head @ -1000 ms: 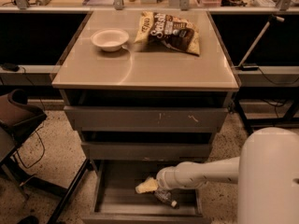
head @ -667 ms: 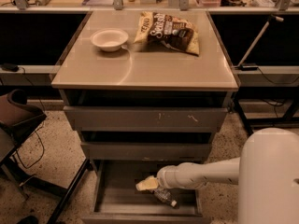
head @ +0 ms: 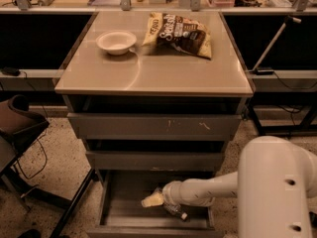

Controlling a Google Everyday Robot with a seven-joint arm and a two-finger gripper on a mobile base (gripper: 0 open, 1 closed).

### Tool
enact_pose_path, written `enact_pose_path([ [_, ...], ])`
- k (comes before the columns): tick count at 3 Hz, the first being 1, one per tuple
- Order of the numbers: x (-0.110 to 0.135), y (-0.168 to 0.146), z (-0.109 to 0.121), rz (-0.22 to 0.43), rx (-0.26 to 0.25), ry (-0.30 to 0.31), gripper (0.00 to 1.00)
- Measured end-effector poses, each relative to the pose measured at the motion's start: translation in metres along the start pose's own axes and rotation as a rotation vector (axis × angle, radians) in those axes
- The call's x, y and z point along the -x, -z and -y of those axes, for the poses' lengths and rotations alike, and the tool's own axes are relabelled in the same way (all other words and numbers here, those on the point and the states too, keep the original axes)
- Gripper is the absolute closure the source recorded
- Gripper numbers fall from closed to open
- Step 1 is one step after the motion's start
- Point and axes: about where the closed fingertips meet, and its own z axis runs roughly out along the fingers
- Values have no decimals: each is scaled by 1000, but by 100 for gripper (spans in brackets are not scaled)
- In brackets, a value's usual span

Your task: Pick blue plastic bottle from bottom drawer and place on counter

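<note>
The bottom drawer is pulled out, and its grey floor shows. The blue plastic bottle lies on its side on the drawer floor, right of the middle, with its white cap pointing to the front right. My gripper is down inside the drawer at the end of the white arm that reaches in from the right. Its pale tip is just left of the bottle, and the wrist lies over the bottle's upper part. The beige counter tops the cabinet above.
A white bowl and a yellow-brown snack bag sit at the back of the counter. The top drawer and middle drawer stick out slightly above the arm. A dark chair stands at the left, and a worktable stands behind.
</note>
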Motion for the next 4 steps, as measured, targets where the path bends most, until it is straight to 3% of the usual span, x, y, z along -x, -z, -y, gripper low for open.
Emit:
enact_pose_path([
  [1, -22, -29, 28, 18, -84, 16, 0],
  [2, -46, -30, 71, 36, -223, -1, 0],
  [3, -35, -27, 80, 77, -259, -2, 0],
  [4, -45, -40, 85, 59, -230, -21, 0],
])
